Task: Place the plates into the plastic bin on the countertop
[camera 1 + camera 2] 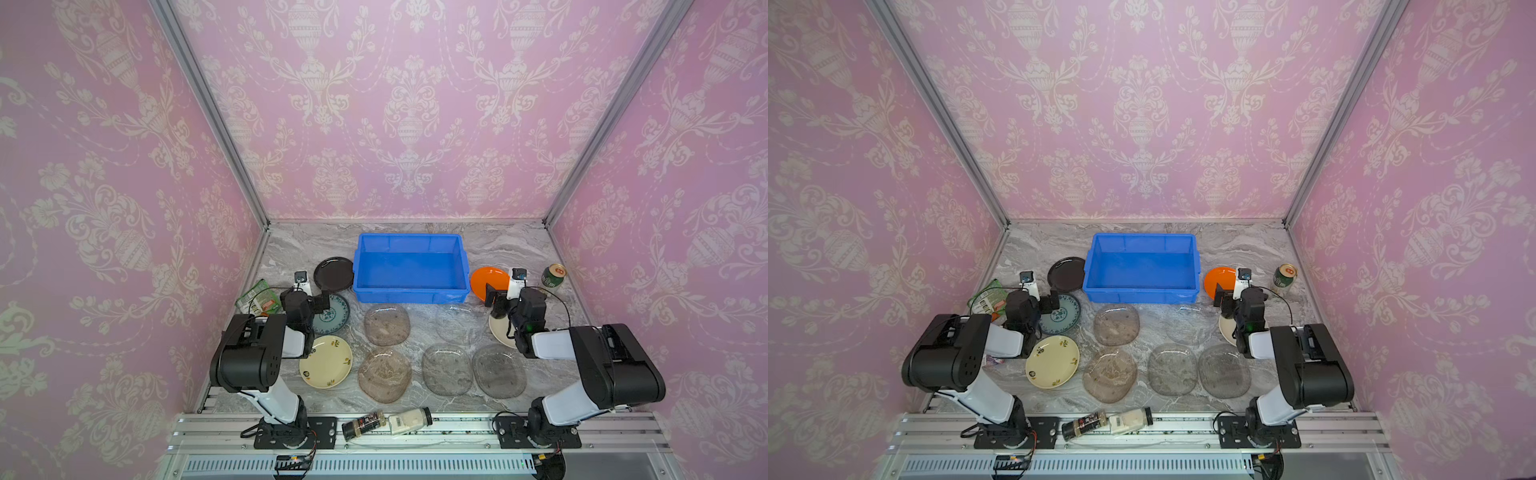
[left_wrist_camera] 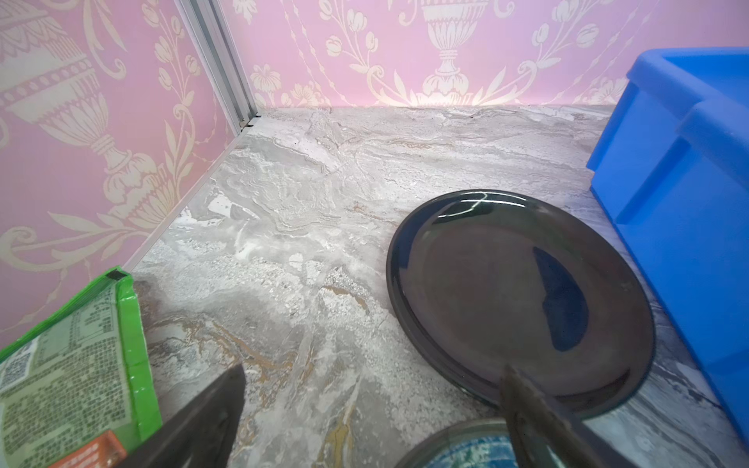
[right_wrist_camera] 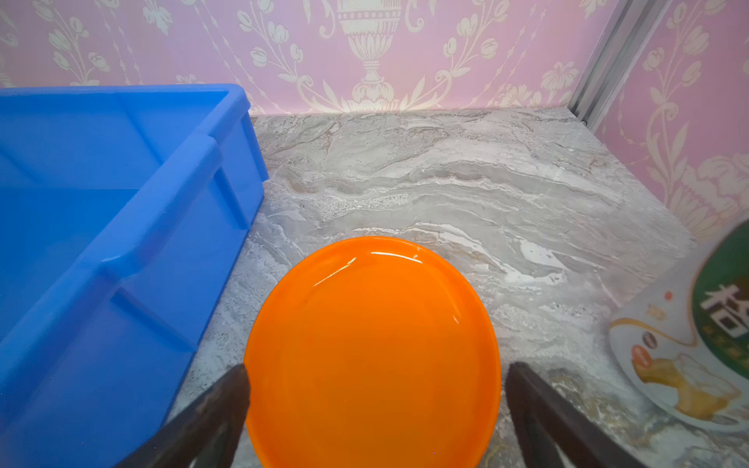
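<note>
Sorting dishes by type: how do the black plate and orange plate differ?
The black plate is dark, the orange plate bright. Black lies left of the blue bin, orange right. The open right gripper is centred on the orange plate; the open left gripper sits off the black plate's side. Both are round, glossy, flat on the countertop.

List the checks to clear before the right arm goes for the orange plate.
1. The right tool stands open and empty: ok.
2. The orange plate lies flat on the countertop, centred ahead of that tool: ok.
3. The plastic bin beside it is empty: ok.
4. The green can stands apart from the plate: ok.
5. The left tool is open and empty: ok.
6. Height of the right tool above the plate's rim: cannot tell.
</note>
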You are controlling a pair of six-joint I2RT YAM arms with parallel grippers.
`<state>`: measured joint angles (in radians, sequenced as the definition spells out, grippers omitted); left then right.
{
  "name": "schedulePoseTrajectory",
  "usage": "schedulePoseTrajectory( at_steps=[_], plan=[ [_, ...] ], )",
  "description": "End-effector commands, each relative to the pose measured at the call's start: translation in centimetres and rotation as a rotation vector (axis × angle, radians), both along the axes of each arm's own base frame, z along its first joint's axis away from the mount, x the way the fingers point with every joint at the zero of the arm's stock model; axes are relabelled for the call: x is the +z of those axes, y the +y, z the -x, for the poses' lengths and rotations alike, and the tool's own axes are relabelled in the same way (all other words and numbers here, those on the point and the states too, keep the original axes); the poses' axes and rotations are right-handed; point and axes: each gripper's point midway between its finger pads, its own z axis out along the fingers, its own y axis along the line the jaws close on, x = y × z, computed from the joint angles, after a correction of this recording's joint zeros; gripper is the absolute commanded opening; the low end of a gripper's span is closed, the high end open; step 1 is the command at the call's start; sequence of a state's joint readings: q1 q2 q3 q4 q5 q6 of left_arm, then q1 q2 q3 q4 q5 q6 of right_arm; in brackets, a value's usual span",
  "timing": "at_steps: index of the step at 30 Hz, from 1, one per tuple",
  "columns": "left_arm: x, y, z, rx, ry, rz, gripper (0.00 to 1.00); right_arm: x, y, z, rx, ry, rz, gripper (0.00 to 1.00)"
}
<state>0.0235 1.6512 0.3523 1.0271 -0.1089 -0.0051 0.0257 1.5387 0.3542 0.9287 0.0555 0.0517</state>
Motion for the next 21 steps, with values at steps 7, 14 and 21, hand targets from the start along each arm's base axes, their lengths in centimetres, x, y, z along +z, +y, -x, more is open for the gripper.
schedulePoseTrajectory(
  at_steps=[7,14,21],
  plan=[
    [0.32,-0.01,-0.08,-0.006,-0.006,0.021,0.99,0.44,-0.20,-0.26,-0.001,-0.013,0.003,1.00],
    [0.31,-0.05,-0.07,-0.007,-0.005,0.020,0.99,0.47,-0.15,-0.29,0.001,-0.014,0.003,1.00],
    [0.35,-0.02,-0.10,-0.006,-0.007,0.021,0.99,0.43,0.19,-0.29,0.014,-0.012,0.014,1.00]
  ],
)
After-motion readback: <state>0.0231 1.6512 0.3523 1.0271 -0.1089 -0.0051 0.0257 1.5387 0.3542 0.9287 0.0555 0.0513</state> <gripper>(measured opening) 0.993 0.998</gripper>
